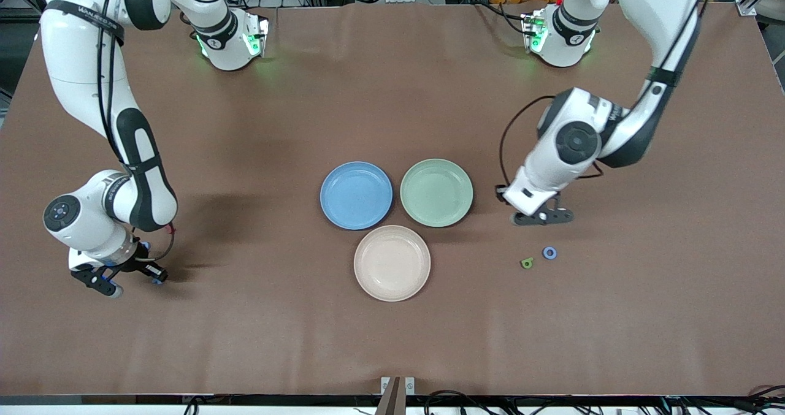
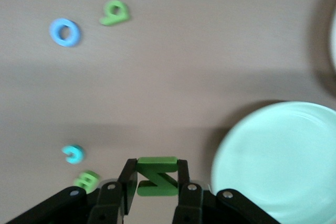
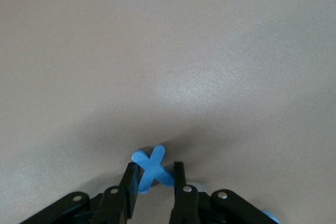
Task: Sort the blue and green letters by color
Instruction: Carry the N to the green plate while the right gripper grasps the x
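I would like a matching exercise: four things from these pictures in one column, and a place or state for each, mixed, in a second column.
1. green letter N
2. blue letter x
3. round blue plate
4. blue ring-shaped letter

A. beside the round green plate
B. between the left gripper's fingers
C. on the table beside a small green letter
D. between the right gripper's fingers

Pairs: 1-B, 2-D, 3-A, 4-C
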Controlling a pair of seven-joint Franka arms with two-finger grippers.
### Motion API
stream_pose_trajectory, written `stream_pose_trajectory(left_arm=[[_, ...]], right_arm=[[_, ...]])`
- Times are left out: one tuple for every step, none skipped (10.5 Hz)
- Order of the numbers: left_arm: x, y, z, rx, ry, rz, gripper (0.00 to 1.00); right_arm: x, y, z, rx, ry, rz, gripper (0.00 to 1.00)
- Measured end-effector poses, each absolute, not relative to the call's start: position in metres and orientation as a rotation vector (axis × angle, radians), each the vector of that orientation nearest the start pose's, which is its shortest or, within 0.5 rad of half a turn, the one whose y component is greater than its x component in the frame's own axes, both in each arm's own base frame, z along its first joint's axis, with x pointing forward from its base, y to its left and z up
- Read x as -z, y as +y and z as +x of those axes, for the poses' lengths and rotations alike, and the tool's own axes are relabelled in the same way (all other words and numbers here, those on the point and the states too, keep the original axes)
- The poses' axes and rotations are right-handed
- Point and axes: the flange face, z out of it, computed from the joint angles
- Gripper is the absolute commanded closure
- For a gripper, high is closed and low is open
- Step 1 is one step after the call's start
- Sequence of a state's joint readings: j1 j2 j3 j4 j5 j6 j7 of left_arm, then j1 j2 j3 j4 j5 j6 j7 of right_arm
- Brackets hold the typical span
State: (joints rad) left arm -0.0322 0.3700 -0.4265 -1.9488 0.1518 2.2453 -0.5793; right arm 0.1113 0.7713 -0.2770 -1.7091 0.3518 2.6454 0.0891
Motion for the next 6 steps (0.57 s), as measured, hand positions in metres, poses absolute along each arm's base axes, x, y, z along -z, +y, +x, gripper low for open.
stream_pose_trajectory(left_arm=[[-0.308,-0.289,0.542,-0.068,-0.096,-3.157,1.0],[-0.307,-0.317,0.531,-0.072,-0.133,-3.159,1.0],[-0.3,-0.34,0.523,-0.091,-0.163,-3.161,1.0],[-0.291,-0.361,0.518,-0.113,-0.192,-3.166,0.73],[-0.282,-0.381,0.518,-0.132,-0.236,-3.174,0.15],[-0.275,-0.396,0.518,-0.148,-0.247,-3.182,0.0]], right_arm=[[-0.175,-0.101,0.679,0.338,0.694,-3.041,1.0],[-0.175,-0.1,0.679,0.339,0.683,-3.043,1.0],[-0.177,-0.099,0.679,0.323,0.666,-3.046,1.0],[-0.182,-0.095,0.679,0.283,0.654,-3.039,1.0],[-0.2,-0.084,0.682,0.253,0.625,-3.021,1.0],[-0.228,-0.067,0.684,0.213,0.581,-2.999,1.0]])
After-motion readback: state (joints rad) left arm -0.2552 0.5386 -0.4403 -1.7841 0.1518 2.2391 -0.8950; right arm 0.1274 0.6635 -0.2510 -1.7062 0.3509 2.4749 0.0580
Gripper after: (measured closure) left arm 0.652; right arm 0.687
